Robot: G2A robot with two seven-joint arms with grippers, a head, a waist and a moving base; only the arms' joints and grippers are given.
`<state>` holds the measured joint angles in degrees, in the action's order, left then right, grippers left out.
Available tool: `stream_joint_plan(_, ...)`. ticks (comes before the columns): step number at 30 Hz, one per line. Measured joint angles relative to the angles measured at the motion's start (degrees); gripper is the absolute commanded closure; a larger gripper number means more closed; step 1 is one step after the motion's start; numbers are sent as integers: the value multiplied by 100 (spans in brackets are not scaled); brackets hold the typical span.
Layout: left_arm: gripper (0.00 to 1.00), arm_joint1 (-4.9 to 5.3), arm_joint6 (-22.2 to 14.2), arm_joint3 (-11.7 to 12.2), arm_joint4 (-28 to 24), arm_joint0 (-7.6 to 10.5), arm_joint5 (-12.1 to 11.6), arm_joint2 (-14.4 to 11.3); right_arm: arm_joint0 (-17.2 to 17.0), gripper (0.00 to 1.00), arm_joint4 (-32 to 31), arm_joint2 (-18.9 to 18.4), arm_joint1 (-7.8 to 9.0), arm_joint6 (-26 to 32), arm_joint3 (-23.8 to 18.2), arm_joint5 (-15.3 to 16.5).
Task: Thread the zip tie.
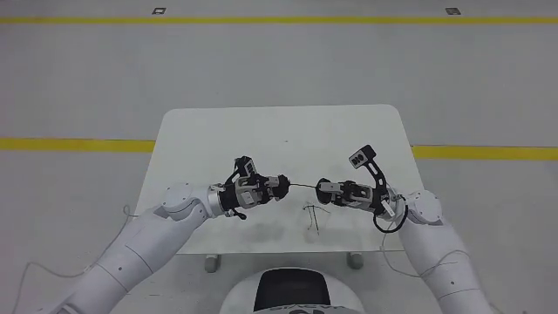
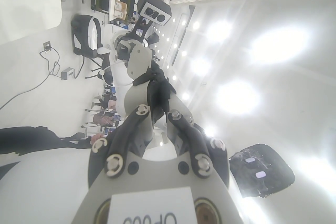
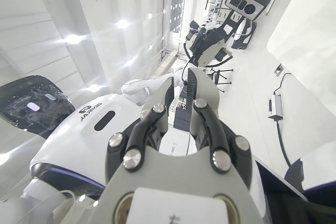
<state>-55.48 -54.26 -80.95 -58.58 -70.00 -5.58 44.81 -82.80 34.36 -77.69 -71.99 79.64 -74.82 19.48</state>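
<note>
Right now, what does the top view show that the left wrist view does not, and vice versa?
Top view: the zip tie as a thin line spanning from the left end effector to the right end effector. Left wrist view: ceiling lights, a floor cable. Both: the white table and both end effectors.

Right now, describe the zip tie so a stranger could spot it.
Over the near half of the white table, the left gripper and right gripper point at each other. The zip tie is the thin dark line bridging the gap between them, far slimmer than either.
</note>
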Motion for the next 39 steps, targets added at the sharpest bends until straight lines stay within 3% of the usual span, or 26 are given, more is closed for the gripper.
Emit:
stream_joint_plan(23, 100, -82, -67, 24, 147, -67, 68, 122, 42, 100, -63, 30, -34, 0, 76, 0)
stream_joint_plan(25, 57, -88, -66, 35, 196, -67, 61, 129, 44, 100, -80, 29, -34, 0, 87, 0)
stream_joint_plan(26, 49, -91, -65, 39, 210, -68, 60, 132, 45, 100, -89, 27, -34, 0, 93, 0)
stream_joint_plan(27, 0, -93, -65, 42, 224, -70, 59, 135, 45, 100, -95, 23, -33, 0, 97, 0)
stream_joint_plan(33, 0, -103, -34, 86, 367, -58, 10, 190, 34, 100, -147, -6, -18, 0, 116, 0)
stream_joint_plan(39, 0, -96, 88, 137, 634, -31, -182, 262, 28, 100, -147, 0, 20, 0, 165, 0)
